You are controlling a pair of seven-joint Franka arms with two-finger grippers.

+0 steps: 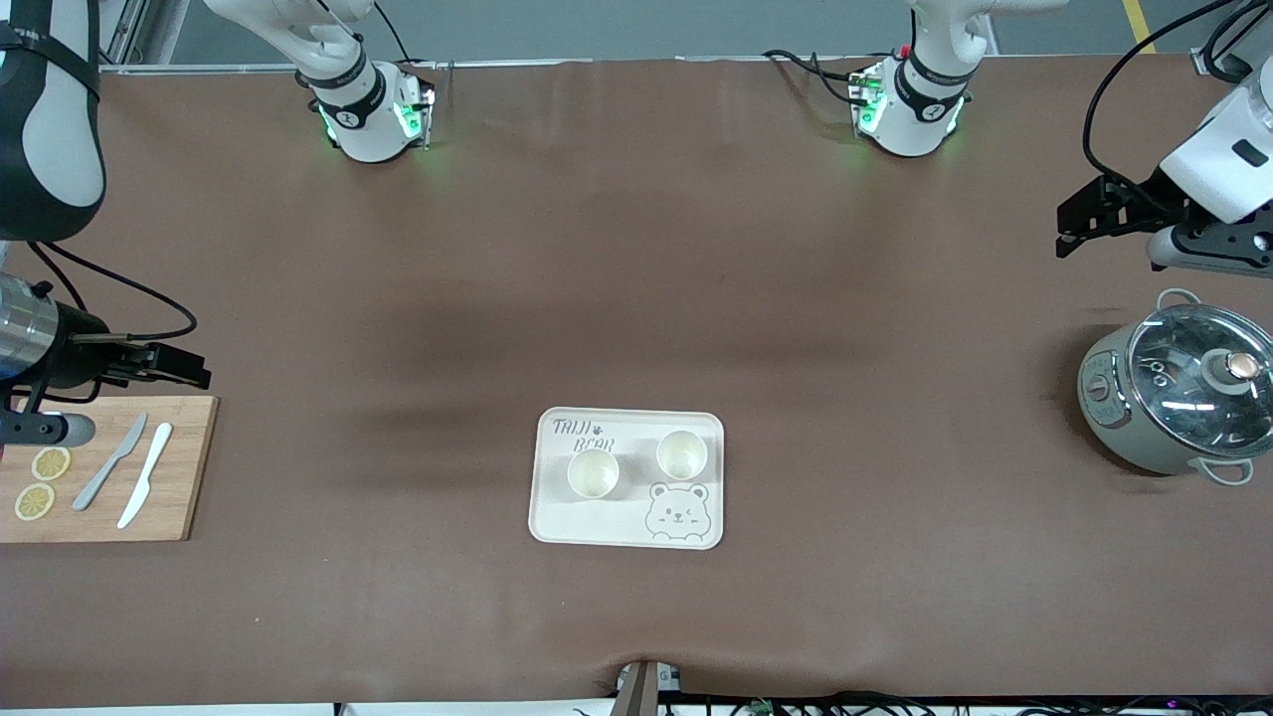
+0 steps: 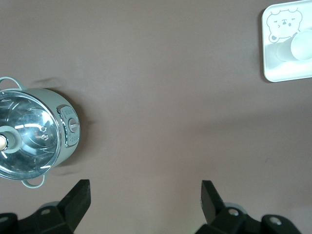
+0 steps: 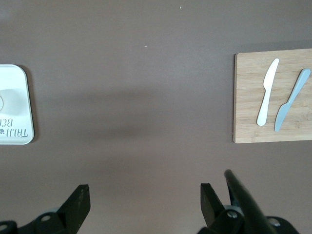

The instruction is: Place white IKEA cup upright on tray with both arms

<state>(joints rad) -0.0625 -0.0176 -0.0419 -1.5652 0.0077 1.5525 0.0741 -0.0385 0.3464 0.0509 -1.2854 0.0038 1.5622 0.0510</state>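
On the tray (image 1: 629, 522), near the table's middle, two white cups (image 1: 593, 472) (image 1: 681, 453) already stand upright, mouths up, apart from each other; one is nearer the bear drawing, the other by the lettering. So I judge the placing done and both arms parked. My left gripper (image 1: 1079, 227) hangs over bare table close to the cooking pot (image 1: 1179, 396) at the left arm's end, jaws wide, nothing between them. My right gripper (image 1: 189, 366) hangs high above the edge of the cutting board (image 1: 179, 497) at the right arm's end, jaws also wide and empty. Next move, if any: just hold off and stay away from the tray so neither cup gets knocked; no grasp looks needed. Count: two cups, one tray, one pot with glass lid, one board, two knives (image 1: 109, 461) (image 1: 145, 474) on it, two lemon slices (image 1: 52, 462) (image 1: 34, 501) on it.
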